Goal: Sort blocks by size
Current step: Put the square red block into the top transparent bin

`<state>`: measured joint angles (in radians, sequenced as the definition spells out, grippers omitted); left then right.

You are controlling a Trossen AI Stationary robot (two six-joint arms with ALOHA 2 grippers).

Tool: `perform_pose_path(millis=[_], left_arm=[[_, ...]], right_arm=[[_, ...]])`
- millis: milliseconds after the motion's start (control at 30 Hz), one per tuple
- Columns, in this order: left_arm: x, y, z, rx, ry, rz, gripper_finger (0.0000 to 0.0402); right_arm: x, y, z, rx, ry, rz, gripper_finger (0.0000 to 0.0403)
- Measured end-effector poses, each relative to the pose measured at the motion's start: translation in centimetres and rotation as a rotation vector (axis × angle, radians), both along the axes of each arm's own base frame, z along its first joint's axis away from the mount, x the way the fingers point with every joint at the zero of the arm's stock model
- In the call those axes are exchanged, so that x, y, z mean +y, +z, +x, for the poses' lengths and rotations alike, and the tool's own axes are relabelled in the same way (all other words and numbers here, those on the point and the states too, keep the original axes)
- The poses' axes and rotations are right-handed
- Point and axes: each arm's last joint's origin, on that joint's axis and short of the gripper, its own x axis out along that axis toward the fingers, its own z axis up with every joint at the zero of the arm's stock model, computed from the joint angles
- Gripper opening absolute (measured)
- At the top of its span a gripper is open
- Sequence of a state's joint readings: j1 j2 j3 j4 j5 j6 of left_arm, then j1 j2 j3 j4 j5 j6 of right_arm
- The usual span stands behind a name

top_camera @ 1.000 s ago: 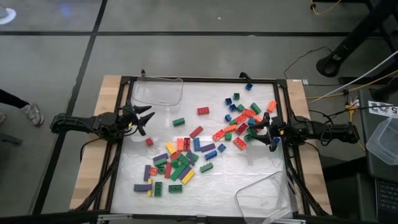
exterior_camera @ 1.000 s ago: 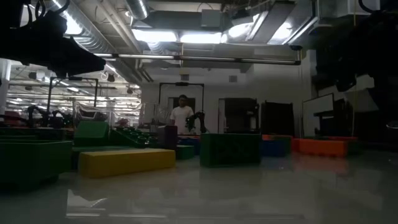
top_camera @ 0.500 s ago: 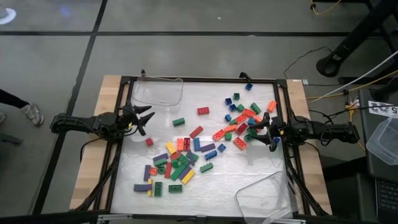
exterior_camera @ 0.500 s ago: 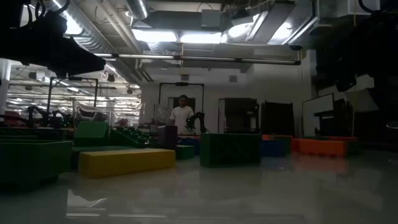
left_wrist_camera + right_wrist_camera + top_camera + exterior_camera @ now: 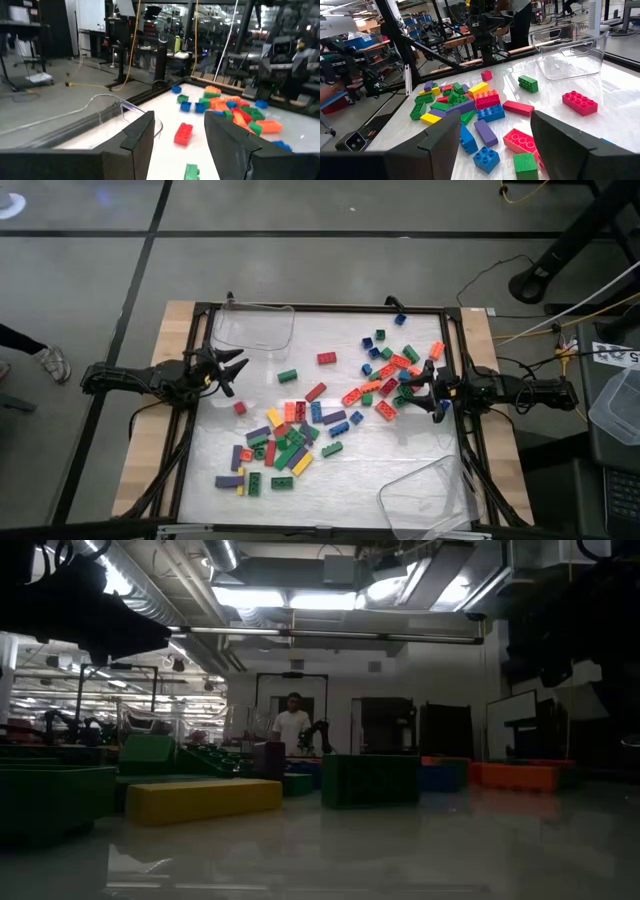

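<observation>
The blocks (image 5: 300,435) are scattered all over the white table (image 5: 340,470), basically in two loose piles: one bunch toward the near middle with yellows, greens, purples and reds mixed together, and another bunch up by the right side that's mostly orange, red, green and blue. A few strays sit between them, like a red brick (image 5: 327,359) and a green one (image 5: 288,376) out on their own, plus a tiny red cube (image 5: 240,408) near the left side.

Nothing's in either clear tray: one tray (image 5: 253,327) is at the far left corner, the other (image 5: 425,498) at the near right corner.

Left gripper (image 5: 236,370) is raised over the table's left edge, fingers spread, nothing between them. In its wrist view the red brick (image 5: 183,134) sits past the gap.

Right gripper (image 5: 412,392) is right at the edge of the right-hand pile, fingers apart too, not pinching anything.

There's a person (image 5: 292,728) way back in the room.
</observation>
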<state>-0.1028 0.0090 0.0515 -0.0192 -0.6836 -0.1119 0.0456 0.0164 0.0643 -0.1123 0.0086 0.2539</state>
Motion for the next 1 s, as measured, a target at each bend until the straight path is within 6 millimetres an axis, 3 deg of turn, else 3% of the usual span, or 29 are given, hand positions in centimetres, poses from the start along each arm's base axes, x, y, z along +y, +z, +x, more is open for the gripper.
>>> perform_pose_path(millis=[233,433,700,1000], left_arm=[[0.0,0.1,0.0,-0.082,-0.003,-0.121,0.0162],[0.0,0.2,0.0,-0.073,-0.009,-0.098,0.0162],[-0.9,1.9,0.0,-0.071,-0.309,-0.067,0.0162],[-1.8,4.7,0.5,0.221,-0.372,-0.207,0.0162]], right_arm=[[0.0,0.0,0.0,0.000,-0.001,0.002,0.0241],[0.0,0.0,0.0,0.000,-0.003,0.003,0.0241],[0.0,0.0,0.0,0.000,-0.004,0.003,0.0241],[0.0,0.0,0.0,0.000,-0.004,0.003,0.0241]])
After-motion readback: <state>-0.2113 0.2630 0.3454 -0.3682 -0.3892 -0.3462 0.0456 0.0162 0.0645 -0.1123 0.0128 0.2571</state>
